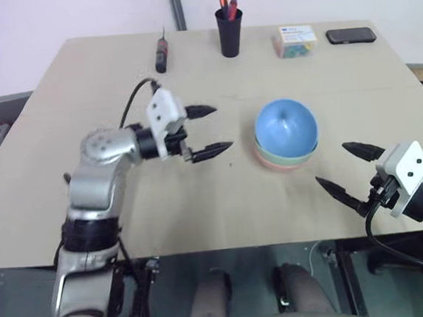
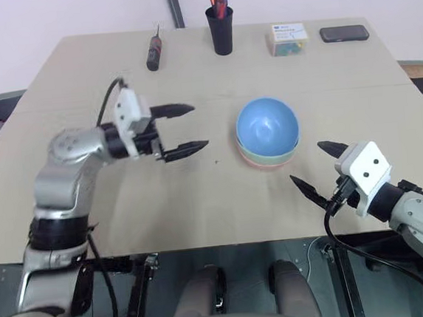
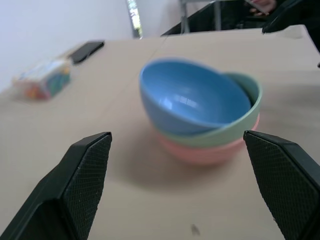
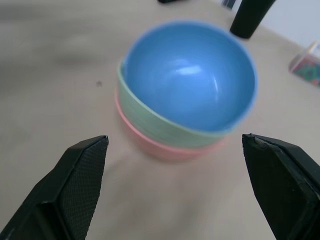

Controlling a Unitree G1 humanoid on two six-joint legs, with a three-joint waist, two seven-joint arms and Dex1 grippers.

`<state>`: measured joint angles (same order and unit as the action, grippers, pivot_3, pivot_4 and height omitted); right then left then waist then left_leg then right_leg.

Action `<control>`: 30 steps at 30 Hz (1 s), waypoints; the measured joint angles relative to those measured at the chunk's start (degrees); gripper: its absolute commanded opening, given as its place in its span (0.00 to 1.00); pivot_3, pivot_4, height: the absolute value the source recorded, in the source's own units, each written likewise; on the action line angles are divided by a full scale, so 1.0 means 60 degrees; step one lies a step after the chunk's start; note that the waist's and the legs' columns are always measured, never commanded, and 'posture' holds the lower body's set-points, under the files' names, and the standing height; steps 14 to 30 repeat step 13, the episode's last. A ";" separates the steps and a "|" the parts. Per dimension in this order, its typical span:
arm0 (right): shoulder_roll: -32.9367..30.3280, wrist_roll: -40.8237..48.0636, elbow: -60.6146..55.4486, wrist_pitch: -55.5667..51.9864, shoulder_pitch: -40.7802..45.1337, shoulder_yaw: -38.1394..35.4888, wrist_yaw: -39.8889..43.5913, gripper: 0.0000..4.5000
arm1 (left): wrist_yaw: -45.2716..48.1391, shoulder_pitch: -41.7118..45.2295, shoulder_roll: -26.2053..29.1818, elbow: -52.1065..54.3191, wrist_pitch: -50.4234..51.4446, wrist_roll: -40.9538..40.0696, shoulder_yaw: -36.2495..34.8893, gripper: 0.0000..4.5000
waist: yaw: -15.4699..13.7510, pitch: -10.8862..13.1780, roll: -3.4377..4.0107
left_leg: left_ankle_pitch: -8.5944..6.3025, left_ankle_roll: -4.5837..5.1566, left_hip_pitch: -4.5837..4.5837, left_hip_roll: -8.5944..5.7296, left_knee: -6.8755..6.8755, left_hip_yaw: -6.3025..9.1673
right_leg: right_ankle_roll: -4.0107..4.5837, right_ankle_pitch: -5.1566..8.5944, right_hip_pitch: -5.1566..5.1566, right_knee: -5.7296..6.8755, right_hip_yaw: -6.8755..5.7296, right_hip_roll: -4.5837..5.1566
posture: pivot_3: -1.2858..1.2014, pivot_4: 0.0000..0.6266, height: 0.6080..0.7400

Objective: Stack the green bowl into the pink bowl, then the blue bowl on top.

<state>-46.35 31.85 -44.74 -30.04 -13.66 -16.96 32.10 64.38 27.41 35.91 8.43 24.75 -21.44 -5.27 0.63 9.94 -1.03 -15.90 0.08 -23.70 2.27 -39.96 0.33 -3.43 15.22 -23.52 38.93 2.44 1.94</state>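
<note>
The stack of three bowls serves as the landmark here: the pink bowl (image 1: 275, 162) sits on the table (image 1: 79, 88) at the bottom, the green bowl (image 3: 240, 125) is nested inside it, and the blue bowl (image 1: 286, 127) rests on top, tipped a little so that one side of its rim rides higher than the green rim beneath. Judged from how they lie, both stacking steps look done, though the blue bowl is not seated level and might settle or slide if nudged.

The left gripper (image 1: 203, 132) hovers to the left of the stack, apart from it, its two black fingers spread wide and holding nothing; it points toward the bowls. The right gripper (image 1: 349, 169) hangs just to the right of the stack and nearer the table's front edge, likewise spread wide and empty, aimed at the bowls without touching them.

Beyond the stack, toward the far edge, stand a black pen cup (image 1: 230, 31) with pens, a small box of coloured bits (image 1: 295, 40) and a dark phone (image 1: 350, 36); a screwdriver (image 1: 161, 55) lies far to the stack's left rear, all well clear of the bowls
</note>
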 measured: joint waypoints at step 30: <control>-0.0434 0.0563 0.1650 0.0112 -0.1594 -0.3654 0.2647 1.00 | -0.0351 -0.4198 0.1449 0.1491 0.0482 -0.1174 -0.2599 0.99 | -0.0099 -0.0002 -0.0001 | -0.0002 0.0000 0.0022 0.0006 -0.0005 0.0001 | 0.0000 0.0000 0.0026 -0.0001 -0.0011 0.0002 | 0.52 0.24 1.00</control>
